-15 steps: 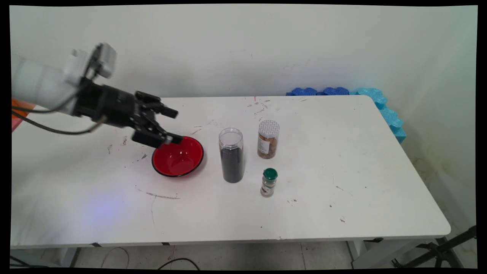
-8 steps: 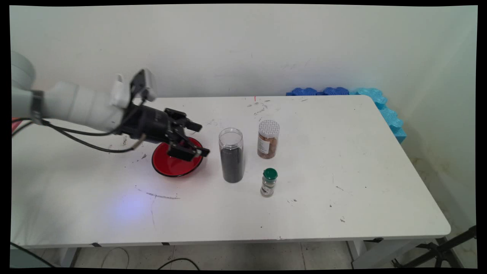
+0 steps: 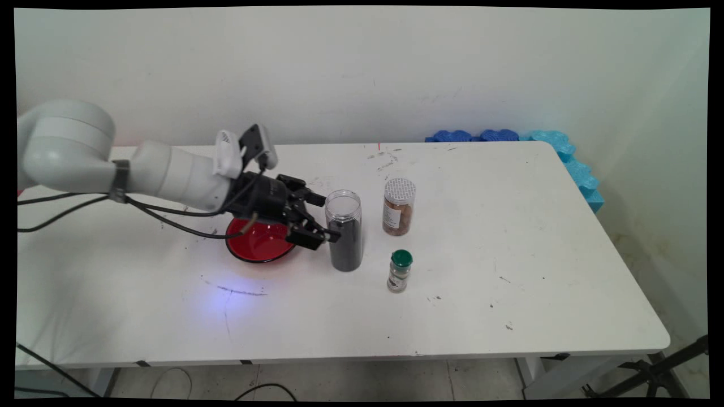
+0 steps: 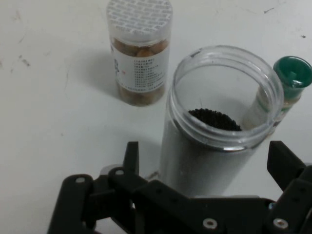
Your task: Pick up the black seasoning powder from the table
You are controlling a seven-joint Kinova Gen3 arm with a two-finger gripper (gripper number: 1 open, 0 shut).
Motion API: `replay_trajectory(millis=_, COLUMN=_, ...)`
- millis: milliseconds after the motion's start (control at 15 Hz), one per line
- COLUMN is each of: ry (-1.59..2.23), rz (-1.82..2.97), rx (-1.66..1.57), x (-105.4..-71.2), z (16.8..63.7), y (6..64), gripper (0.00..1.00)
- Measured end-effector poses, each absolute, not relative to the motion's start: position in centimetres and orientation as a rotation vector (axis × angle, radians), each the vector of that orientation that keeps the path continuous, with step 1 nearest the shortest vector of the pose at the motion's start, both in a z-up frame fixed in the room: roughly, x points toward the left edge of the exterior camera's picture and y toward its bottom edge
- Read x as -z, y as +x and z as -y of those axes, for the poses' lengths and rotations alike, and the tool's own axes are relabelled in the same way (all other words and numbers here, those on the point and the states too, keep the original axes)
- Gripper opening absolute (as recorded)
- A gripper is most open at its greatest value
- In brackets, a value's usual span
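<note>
A tall clear jar (image 3: 346,240) without a lid, mostly filled with dark grains, stands mid-table. My gripper (image 3: 327,217) is open at its left side, one finger near the rim and one lower by the body. In the hand view the jar (image 4: 214,146) sits between the two fingers (image 4: 130,157), with a gap on each side. Nothing is held. The red bowl (image 3: 254,244) lies just under and behind the hand, partly hidden by it.
A jar with a white patterned lid and brown contents (image 3: 399,208) (image 4: 140,53) stands right of the tall jar. A small green-capped spice bottle (image 3: 400,271) (image 4: 287,83) stands nearer the front. Blue foam pieces (image 3: 565,150) lie at the table's far right corner.
The arm has swept right and down across the red bowl, bringing the open gripper from the bowl's back rim up to the tall jar. The things on the table have not moved.
</note>
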State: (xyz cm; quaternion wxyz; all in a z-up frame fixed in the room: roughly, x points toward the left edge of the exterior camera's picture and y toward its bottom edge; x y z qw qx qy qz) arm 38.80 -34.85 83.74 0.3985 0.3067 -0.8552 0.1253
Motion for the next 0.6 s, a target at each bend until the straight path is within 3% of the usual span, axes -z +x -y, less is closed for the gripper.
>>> replay_trajectory(millis=467, ry=0.761, rz=2.174, rx=-0.318, x=-82.0, z=36.0, y=37.0, gripper=1.00)
replay_trajectory(millis=533, ry=0.758, rz=2.173, rx=-0.319, x=-81.9, z=36.1, y=36.9, gripper=0.00)
replay_trajectory(millis=600, ry=0.755, rz=2.172, rx=-0.319, x=-81.8, z=36.1, y=36.8, gripper=0.00)
